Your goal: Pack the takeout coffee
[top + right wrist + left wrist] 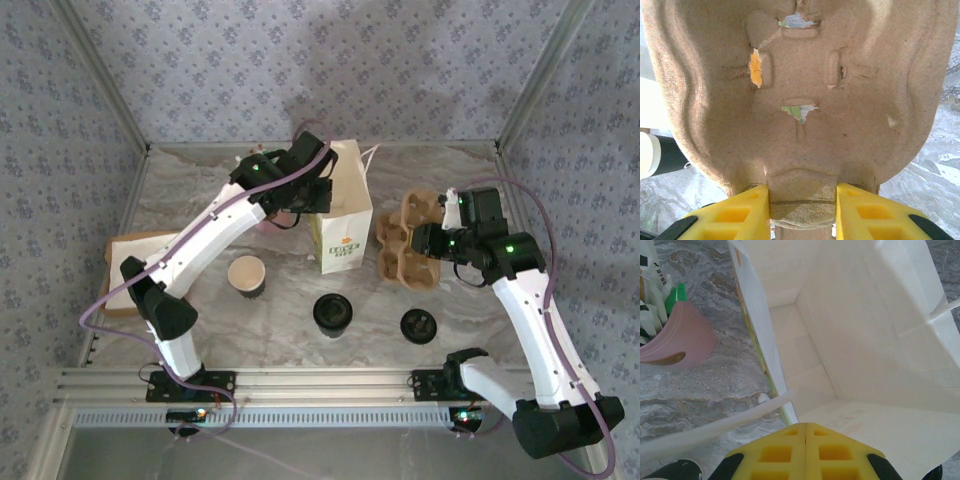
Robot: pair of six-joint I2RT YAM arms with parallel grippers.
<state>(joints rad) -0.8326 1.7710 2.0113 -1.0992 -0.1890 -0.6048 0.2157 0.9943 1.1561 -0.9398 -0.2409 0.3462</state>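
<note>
Your left gripper (pixel 805 427) is clenching, its yellow fingers pressed together at the bottom of the left wrist view. It appears to be pinching the near rim of the bag (pixel 855 355) and holding the mouth open. Your right gripper (pixel 802 194) is grasping the carrier (pixel 800 90) by a pulp tab caught between its two fingers, low in the right wrist view. In the top view that carrier is sitting just right of the bag, right of centre. The coffee (pixel 333 313) is standing on the table (pixel 290 335) below the bag, just below the frame's centre, apart from both grippers. A loose lid (pixel 420 325) is lying to its right and an open cup (pixel 246 275) is standing to its left. Judging from this, you are preparing rather than packing. The bag is being held open and the carrier is in hand, but the coffee is not yet in either one. The left wrist view is looking straight into the bag and finding it bare inside, which the top view's angle is not giving you. It is also showing a pink bowl (pixel 680 340) of sachets at its upper left. The top view is giving you where the coffee stands.
</note>
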